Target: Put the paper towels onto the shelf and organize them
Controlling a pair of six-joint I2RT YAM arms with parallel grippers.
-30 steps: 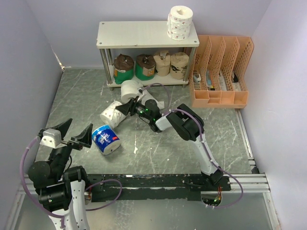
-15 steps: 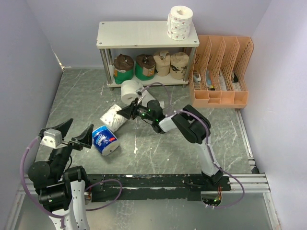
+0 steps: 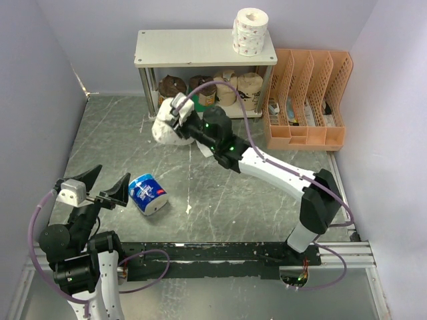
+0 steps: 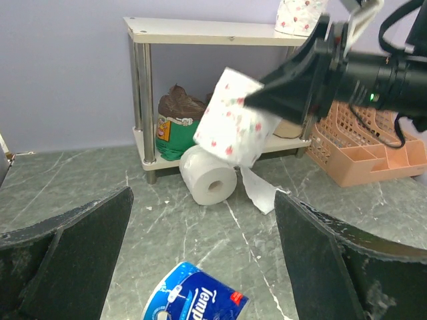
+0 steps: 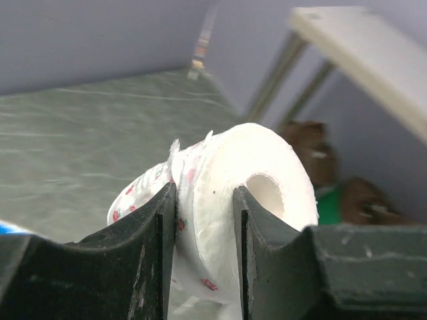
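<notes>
My right gripper [image 3: 171,120] [image 5: 203,203] is shut on a white patterned roll [image 3: 163,130] [image 5: 267,157] and holds it in the air by the shelf's left front leg; one finger sits in the core. The roll also shows in the left wrist view [image 4: 233,117]. The shelf [image 3: 200,48] [image 4: 200,28] carries two stacked patterned rolls [image 3: 250,30] on top, and green-wrapped [image 3: 175,88] and tan rolls [image 3: 250,90] below. A plain white roll [image 4: 210,183] with a loose sheet [image 4: 260,190] lies on the floor before the shelf. My left gripper [image 3: 107,183] [image 4: 203,227] is open, well above and short of a blue-white wrapped roll [image 3: 148,193] [image 4: 193,300].
An orange perforated file organizer [image 3: 307,100] [image 4: 373,153] stands right of the shelf against the back wall. Purple-grey walls close in the left, back and right. My right arm stretches diagonally across the marbled green floor [image 3: 220,200].
My right arm has lifted the patterned roll off the floor and carried it back, up toward the shelf. The left arm and the blue-white roll have not moved.
</notes>
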